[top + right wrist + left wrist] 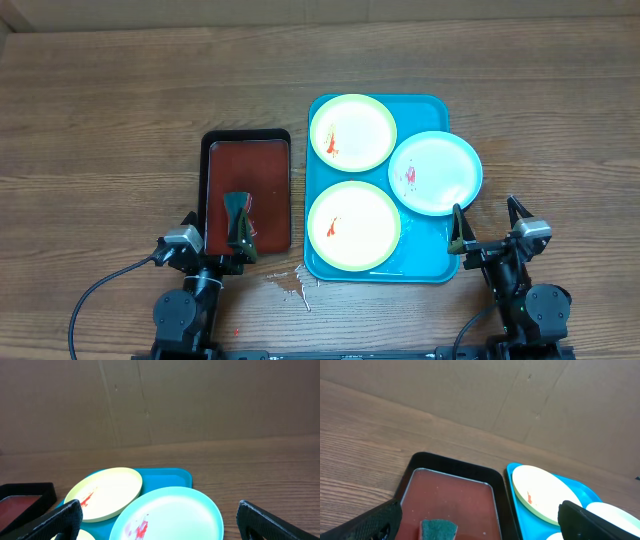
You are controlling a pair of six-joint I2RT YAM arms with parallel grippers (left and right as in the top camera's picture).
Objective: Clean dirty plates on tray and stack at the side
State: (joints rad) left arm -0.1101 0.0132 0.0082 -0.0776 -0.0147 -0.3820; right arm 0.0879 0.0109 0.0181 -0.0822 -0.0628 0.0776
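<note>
From the overhead camera I saw the left claw (213,215) with its fingers spread wide over the near end of the dark-red tray (250,165). The right claw (486,215) was just as widely parted, hanging over bare table (120,120) just off the near right corner of the turquoise tray (428,258). All three plates lay on that tray. The light-blue plate (435,173) was just ahead and to the left of the right claw, overhanging the tray's right rim. The near yellow-green plate (353,226) was further left, and the far yellow-green plate (352,132) was well ahead. Each one showed a red smear. A pale spill (290,285) marked the table behind and to the right of the left claw.

Through the left wrist camera, the left claw (479,510) gaped with nothing gripped. A green sponge (439,529) sat low between its fingers on the dark-red tray (455,487); I could not tell whether either finger touched it. Ahead and to the right lay the turquoise tray (585,492) carrying the far yellow-green plate (540,492).

Through the right wrist camera, the right claw (160,507) stood open and empty. The light-blue plate (170,515) lay straight ahead between its fingers. The far yellow-green plate (107,492) was ahead to the left, and the turquoise tray (170,477) showed beyond both. A corner of the dark-red tray (25,497) sat at the far left.
</note>
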